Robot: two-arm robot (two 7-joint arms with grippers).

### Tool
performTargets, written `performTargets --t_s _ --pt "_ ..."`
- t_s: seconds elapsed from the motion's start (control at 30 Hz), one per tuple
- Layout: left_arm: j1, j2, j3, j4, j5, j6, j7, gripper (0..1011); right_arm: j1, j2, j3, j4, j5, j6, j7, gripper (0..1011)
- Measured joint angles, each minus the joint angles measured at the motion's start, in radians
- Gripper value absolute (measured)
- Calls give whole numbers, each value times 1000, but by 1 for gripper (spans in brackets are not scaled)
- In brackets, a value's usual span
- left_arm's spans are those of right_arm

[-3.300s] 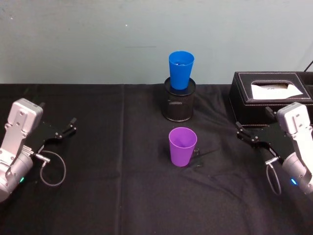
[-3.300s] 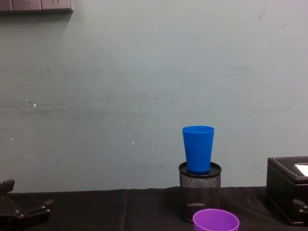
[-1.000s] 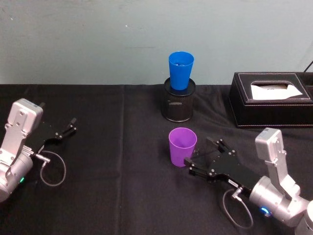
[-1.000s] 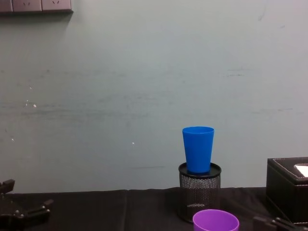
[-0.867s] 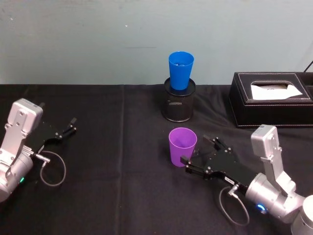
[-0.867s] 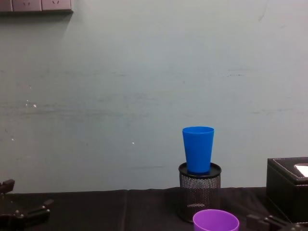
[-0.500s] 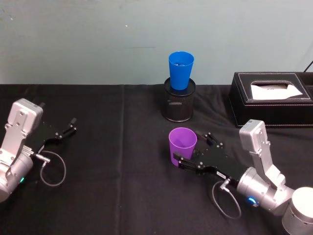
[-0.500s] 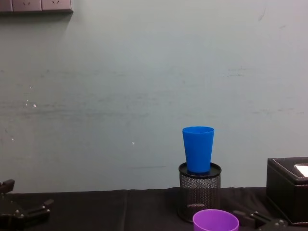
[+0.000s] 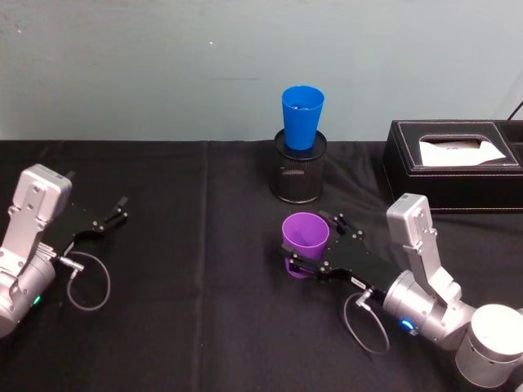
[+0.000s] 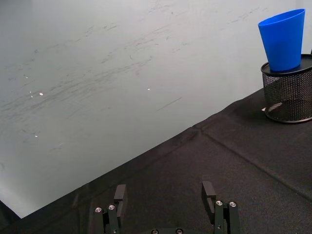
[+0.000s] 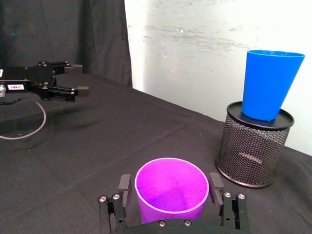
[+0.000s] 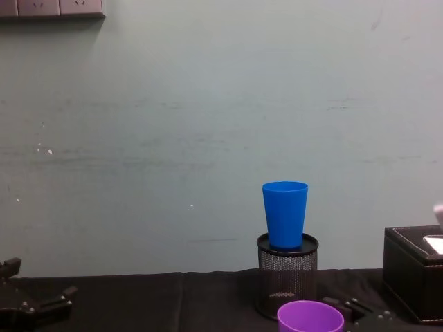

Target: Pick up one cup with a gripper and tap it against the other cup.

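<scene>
Now the right pincer (image 9: 309, 241) is low over the counter (image 9: 204, 327), spread wide around the purple cup (image 9: 306, 233). The cup stands upright on the black cloth between the two flat black fingers, one finger on each side of its wall. In the right wrist view the purple cup (image 11: 171, 187) fills nearly the whole gap of the right pincer (image 11: 170, 187), and each finger sits just beside the rim. Whether the pads already touch the plastic cannot be told. The cup's open mouth faces up, and its base rests on the counter.

Beyond the pincer's fingertips, a little past the purple cup, the blue cup (image 9: 302, 117) stands upright on the flat top of a black mesh holder (image 9: 298, 175). It rises well above the level of the pincer and stands apart from the purple cup. From the chest the blue cup (image 12: 284, 214) shows above the holder (image 12: 287, 280), with the purple cup's rim (image 12: 310, 317) low in front.

On the pincer's outer side, farther back, a black tissue box (image 9: 449, 175) sits on the counter.

Well apart on the other side of the purple cup, the left pincer (image 9: 122, 208) rests parked near the counter's edge. Its fingers are set wide with nothing between them, as the left wrist view shows (image 10: 164, 192).
</scene>
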Motion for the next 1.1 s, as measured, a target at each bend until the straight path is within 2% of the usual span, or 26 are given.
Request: performTargets --t_s 0.13,0.57,0.8,0.87,1.1 --pt "0 0 0 0 0 0 0 1000 4 -14 4 17 -2 -1 6 1000" --pt "0 0 0 0 0 0 0 1000 3 -10 4 12 -2 -2 6 994" --pt "0 0 0 0 0 0 0 1000 2 -9 3 11 -1 -3 5 883" --pt "0 0 0 0 0 0 0 1000 2 -9 3 11 -1 -3 5 807" --pt "0 0 0 0 0 0 0 1000 2 -9 3 10 0 -3 4 762"
